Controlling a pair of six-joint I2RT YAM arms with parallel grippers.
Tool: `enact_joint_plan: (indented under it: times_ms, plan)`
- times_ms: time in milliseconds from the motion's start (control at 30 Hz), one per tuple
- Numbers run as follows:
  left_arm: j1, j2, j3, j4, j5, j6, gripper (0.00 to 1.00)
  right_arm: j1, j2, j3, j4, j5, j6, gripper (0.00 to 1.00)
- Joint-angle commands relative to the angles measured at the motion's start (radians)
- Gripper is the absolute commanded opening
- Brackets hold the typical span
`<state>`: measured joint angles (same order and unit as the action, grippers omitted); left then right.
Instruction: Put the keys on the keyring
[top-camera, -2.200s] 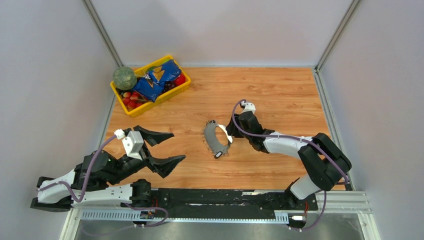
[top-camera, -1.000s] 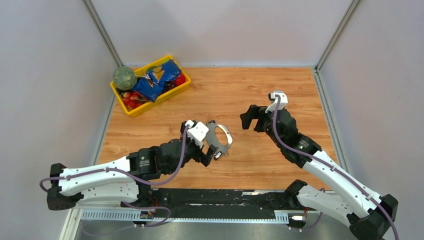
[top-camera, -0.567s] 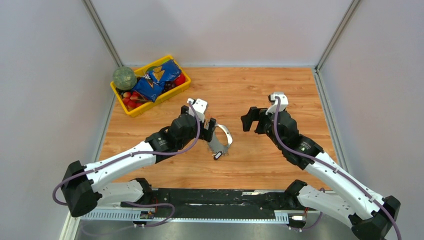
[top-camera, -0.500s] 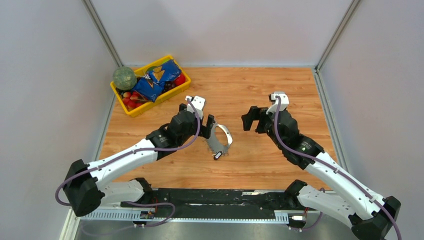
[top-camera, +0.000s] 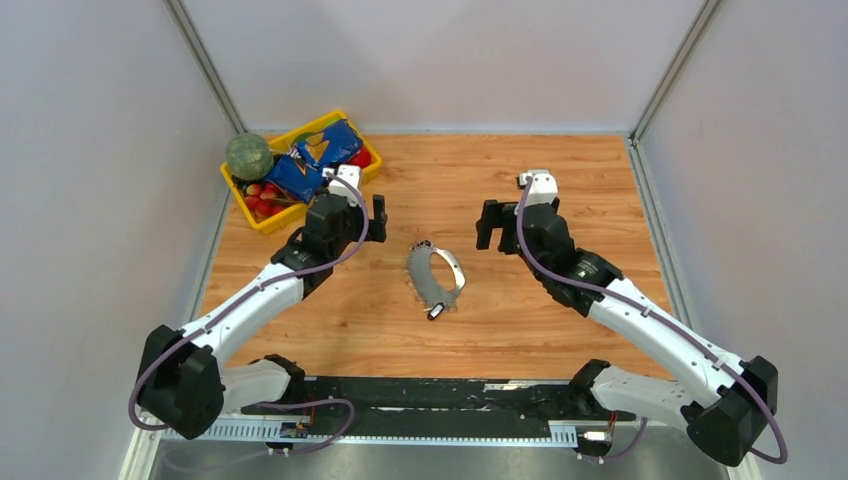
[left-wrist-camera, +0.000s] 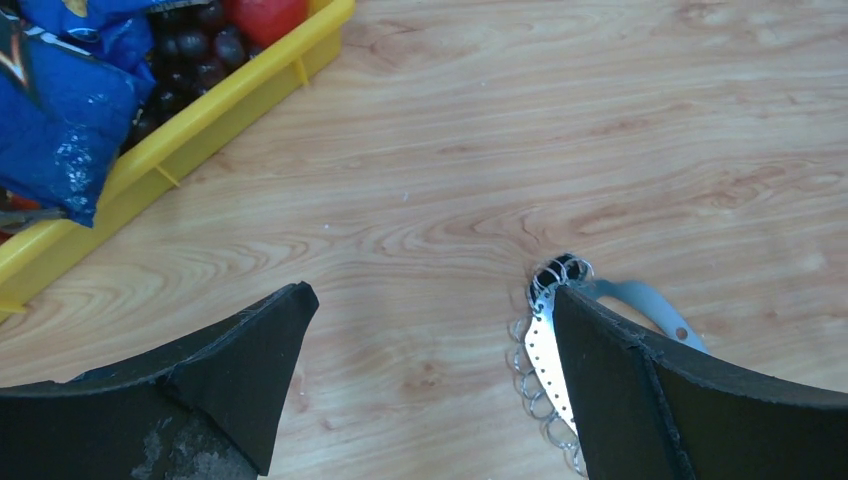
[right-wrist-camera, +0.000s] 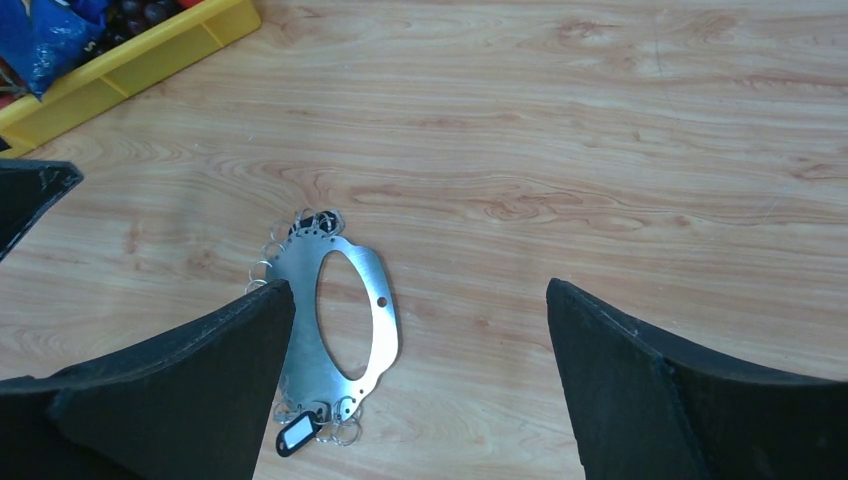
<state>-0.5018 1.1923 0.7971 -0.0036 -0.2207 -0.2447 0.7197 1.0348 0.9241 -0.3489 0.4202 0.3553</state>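
Note:
The keyring (top-camera: 428, 285) is a flat oval metal plate lying flat mid-table. The keys show only as a fringe of tiny silvery loops along its left edge (right-wrist-camera: 262, 272), with a black-rimmed white tag (right-wrist-camera: 297, 436) at its near end. My left gripper (top-camera: 352, 222) hangs open and empty to the ring's upper left. In the left wrist view the keyring (left-wrist-camera: 543, 345) peeks out beside the right finger (left-wrist-camera: 640, 390). My right gripper (top-camera: 498, 226) is open and empty to the ring's upper right. In its wrist view the keyring (right-wrist-camera: 384, 325) lies by the left finger (right-wrist-camera: 180, 390).
A yellow tray (top-camera: 262, 222) with blue snack bags, red and dark fruit and a green melon stands at the back left, close behind the left gripper. Its rim shows in both wrist views (left-wrist-camera: 220, 115) (right-wrist-camera: 130, 65). Grey walls enclose the wooden table (top-camera: 560, 170).
My left gripper has pulled away from the keyring, down and back toward the yellow tray. The right gripper has moved up and slightly right. The keyring has stayed in place.

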Motion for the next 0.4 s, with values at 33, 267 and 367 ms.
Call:
enact_joint_plan:
  times_ms: [33,267,367]
  plan:
    - [0.003,-0.110,-0.108,0.143,0.105,-0.008,1.00,0.006,0.036,0.053,0.025,0.047,-0.022,1.00]
    - [0.004,-0.215,-0.183,0.176,0.156,-0.037,1.00,0.006,0.049,0.033,0.046,0.086,-0.027,1.00]
    - [0.004,-0.218,-0.173,0.173,0.167,-0.040,1.00,0.006,0.043,0.015,0.085,0.129,-0.028,1.00]
